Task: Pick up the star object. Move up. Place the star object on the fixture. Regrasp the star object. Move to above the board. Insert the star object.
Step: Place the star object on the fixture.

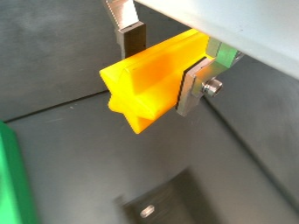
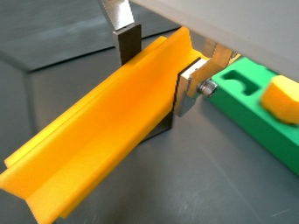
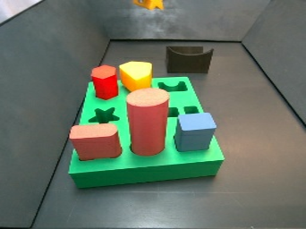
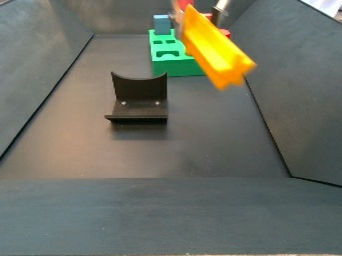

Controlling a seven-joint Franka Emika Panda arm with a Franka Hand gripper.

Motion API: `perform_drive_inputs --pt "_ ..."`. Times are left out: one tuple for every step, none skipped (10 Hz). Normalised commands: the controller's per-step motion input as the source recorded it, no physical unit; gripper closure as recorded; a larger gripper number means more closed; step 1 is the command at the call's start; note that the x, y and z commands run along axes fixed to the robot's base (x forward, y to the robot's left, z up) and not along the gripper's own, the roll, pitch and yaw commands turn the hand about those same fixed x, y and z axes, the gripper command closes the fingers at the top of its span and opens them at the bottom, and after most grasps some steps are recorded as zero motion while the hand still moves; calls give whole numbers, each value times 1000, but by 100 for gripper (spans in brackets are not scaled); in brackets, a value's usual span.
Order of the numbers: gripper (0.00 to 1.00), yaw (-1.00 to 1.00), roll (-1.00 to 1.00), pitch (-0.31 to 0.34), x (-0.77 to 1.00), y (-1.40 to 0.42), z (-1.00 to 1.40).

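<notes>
My gripper (image 1: 162,66) is shut on the star object (image 1: 146,87), an orange-yellow ridged prism, gripping it near one end between its two fingers. In a wrist view the star object (image 2: 100,140) runs long and tilted away from the gripper (image 2: 156,66). In a side view the star object (image 4: 214,45) hangs in the air above the floor, between the fixture (image 4: 136,97) and the green board (image 4: 171,52). In a side view only its tip (image 3: 149,4) shows, above the fixture (image 3: 188,59) and behind the board (image 3: 143,170), whose star hole (image 3: 106,114) is open.
The board carries a red hexagonal peg (image 3: 106,80), a yellow angular peg (image 3: 135,73), a tall red cylinder (image 3: 147,121), a blue cube (image 3: 196,131) and a salmon block (image 3: 95,140). Dark sloping walls enclose the floor.
</notes>
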Motion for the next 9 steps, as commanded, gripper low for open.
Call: perform_drive_inputs --pt "100 -1000 -207 188 1000 -516 8" --pt "100 -1000 -239 212 1000 -433 6" --pt "100 -1000 -278 250 1000 -346 11" --pt "100 -673 -258 210 1000 -236 7" --pt "100 -457 -228 172 1000 -175 4" --pt "100 -299 -183 143 1000 -126 4" --pt "100 -171 -157 122 881 -70 4" --pt "100 -117 -155 122 782 -34 6" --pt "100 -88 -158 126 688 -14 9"
